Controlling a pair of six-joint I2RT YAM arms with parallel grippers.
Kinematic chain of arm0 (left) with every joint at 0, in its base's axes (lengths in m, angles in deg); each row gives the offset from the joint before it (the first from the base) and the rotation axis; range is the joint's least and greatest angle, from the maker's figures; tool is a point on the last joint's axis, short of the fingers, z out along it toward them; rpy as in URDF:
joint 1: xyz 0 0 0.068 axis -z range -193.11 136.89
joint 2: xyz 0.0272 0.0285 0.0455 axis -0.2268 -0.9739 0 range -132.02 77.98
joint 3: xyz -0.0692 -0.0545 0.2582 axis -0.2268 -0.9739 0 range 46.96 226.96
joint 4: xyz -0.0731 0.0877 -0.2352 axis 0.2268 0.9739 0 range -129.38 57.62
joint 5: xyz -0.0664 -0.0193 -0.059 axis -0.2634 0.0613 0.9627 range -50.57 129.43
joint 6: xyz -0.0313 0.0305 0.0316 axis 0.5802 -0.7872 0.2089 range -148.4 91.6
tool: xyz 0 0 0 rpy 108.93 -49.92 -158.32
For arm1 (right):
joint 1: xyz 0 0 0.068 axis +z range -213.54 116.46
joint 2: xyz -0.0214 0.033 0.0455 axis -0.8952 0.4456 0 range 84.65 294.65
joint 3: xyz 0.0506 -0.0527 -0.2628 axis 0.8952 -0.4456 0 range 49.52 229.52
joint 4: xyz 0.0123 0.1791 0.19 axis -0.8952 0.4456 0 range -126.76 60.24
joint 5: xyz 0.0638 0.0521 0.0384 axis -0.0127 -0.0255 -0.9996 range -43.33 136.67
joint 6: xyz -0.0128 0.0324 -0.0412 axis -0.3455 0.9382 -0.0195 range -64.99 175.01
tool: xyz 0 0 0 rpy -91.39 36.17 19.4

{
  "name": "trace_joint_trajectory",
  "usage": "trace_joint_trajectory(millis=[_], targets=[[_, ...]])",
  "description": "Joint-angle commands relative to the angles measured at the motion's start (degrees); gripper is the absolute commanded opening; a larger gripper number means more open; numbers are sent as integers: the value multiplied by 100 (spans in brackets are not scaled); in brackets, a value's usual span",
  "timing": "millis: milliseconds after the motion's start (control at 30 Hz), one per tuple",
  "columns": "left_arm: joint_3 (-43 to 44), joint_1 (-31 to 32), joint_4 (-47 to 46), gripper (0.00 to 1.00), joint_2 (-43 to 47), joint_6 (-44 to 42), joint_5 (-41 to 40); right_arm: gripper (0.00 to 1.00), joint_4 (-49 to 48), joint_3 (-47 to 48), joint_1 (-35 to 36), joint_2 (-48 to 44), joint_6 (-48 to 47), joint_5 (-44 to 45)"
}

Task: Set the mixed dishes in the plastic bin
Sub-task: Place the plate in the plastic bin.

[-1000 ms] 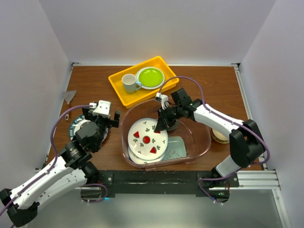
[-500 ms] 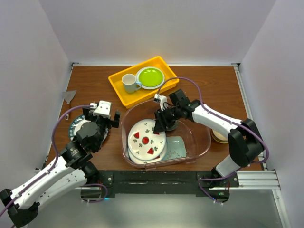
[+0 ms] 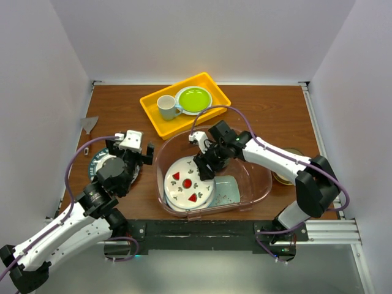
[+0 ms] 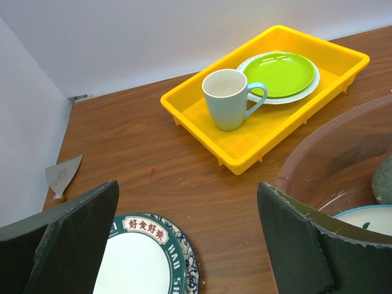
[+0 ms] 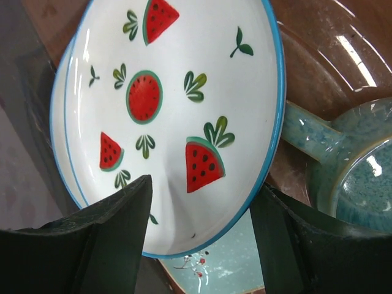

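The right gripper (image 3: 203, 167) has its jaws parted and grips nothing (the rim sits between them). It hangs low over the watermelon plate (image 3: 188, 182), which lies stacked at the plastic bin's (image 3: 262, 187) 8 o'clock side. If it lifts crookedly, a finger could hook that rim or knock the teal mug (image 5: 358, 184) at 3 o'clock. The left gripper (image 4: 187, 245) gapes wide and empty.

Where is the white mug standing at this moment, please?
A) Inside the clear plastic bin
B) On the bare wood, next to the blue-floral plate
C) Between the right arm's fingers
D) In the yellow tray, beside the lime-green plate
D: the left wrist view shows the white mug standing upright on the floor of the yellow tray, with the lime-green plate just behind it in the same tray.
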Motion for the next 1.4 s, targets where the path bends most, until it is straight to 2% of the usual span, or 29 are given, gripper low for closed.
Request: trace_joint_trajectory(millis=[0,367,833,1167,1367], targets=[[11,-30,-267,100,63,-70,61,68,254,334,223,-204,-577,112],[11,-30,-267,100,90,-61,87,75,720,422,338,-388,-1113,306],[2,-30,-267,100,81,-69,70,76,975,352,522,-388,-1386,341],[2,-30,-259,100,90,-61,79,89,1238,352,513,-670,-1834,560],[-7,-30,-250,100,72,-52,79,90,1405,545,154,-1100,-2089,456]])
